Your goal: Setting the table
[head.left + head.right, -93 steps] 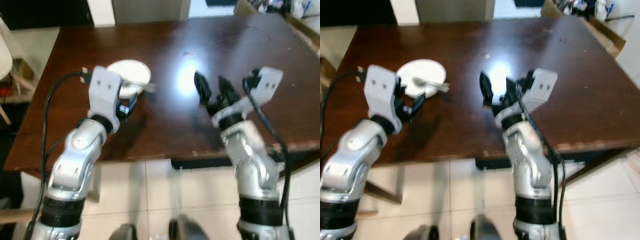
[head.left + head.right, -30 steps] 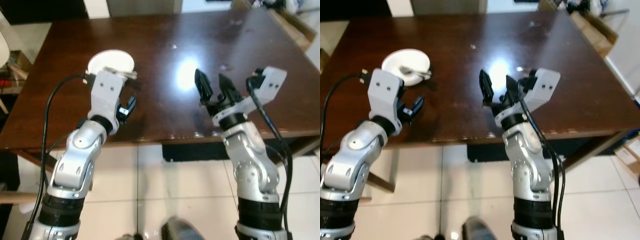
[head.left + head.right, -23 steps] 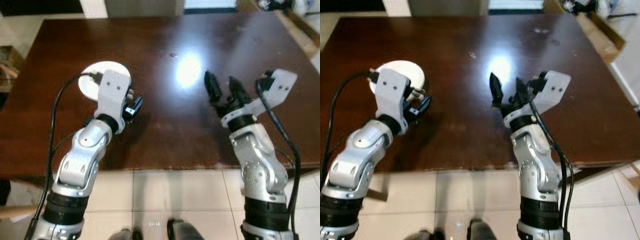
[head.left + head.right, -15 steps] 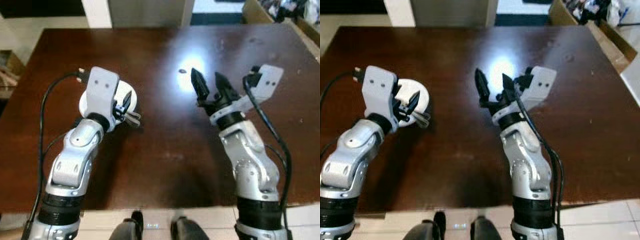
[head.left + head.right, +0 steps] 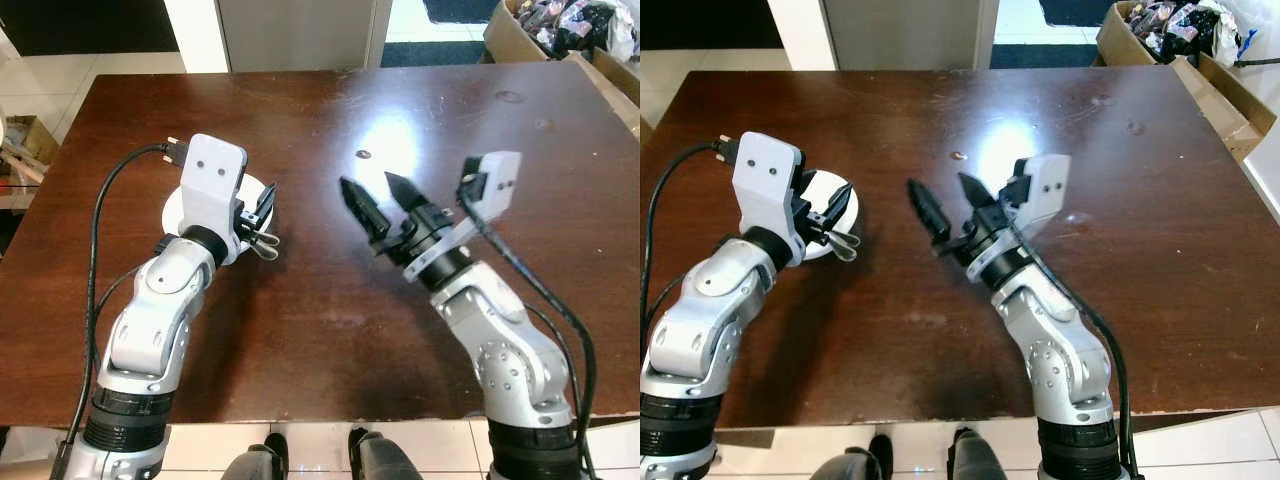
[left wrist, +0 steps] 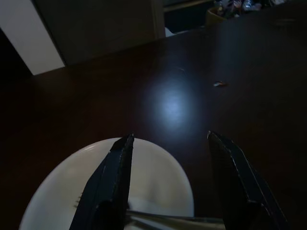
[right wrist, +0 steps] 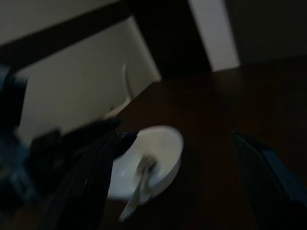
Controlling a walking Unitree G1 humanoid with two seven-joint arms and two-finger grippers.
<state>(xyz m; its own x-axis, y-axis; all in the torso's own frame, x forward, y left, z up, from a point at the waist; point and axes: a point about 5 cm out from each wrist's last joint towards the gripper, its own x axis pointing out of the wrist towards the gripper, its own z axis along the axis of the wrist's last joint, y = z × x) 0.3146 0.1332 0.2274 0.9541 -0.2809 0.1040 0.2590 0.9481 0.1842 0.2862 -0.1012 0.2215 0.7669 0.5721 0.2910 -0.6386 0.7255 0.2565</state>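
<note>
One round white plate [image 5: 830, 200] holds a silver fork [image 5: 843, 243].

Bare dark table [image 5: 330, 320] all round; the white plate [image 5: 840, 200] with its fork [image 5: 843, 243] is the sole obstacle

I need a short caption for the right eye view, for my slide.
Left gripper open over a white plate holding cutlery; right gripper open above the dark wooden table.
</note>
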